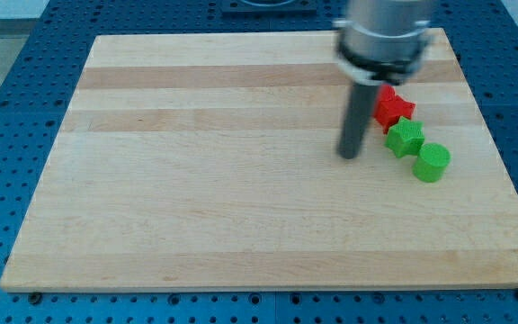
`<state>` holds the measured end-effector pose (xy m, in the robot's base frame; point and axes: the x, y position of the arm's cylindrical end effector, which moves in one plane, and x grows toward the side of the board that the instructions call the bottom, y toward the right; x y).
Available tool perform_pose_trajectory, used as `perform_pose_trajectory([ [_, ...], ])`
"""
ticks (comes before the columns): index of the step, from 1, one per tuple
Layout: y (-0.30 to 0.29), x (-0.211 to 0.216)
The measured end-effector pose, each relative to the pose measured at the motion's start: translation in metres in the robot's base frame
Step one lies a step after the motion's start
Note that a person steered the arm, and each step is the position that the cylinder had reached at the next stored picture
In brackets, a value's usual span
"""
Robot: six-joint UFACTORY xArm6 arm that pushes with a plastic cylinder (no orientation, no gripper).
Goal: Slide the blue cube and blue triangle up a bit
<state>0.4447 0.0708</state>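
Observation:
No blue cube or blue triangle shows in the camera view. My tip (349,155) rests on the wooden board (196,180) right of its middle. The rod rises to the grey arm body at the view's top. Just right of my tip lies a green star (405,137), apart from it by a small gap. A red star (393,108) lies above the green star, and another red block (386,93) is partly hidden behind the rod. A green cylinder (432,162) lies at the lower right of the green star.
The board sits on a blue pegboard table (7,135) with rows of holes. The four blocks cluster near the board's right edge.

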Motion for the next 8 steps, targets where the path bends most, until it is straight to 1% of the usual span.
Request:
perform_pose_trajectory([
  [1,-0.004,-0.063],
  [2,0.018,-0.089],
  [3,0.069,-0.084],
  [4,0.106,-0.069],
  [5,0.119,-0.069],
  [6,0.069,-0.07],
  [7,0.064,-0.096],
  [8,0.055,-0.109],
])
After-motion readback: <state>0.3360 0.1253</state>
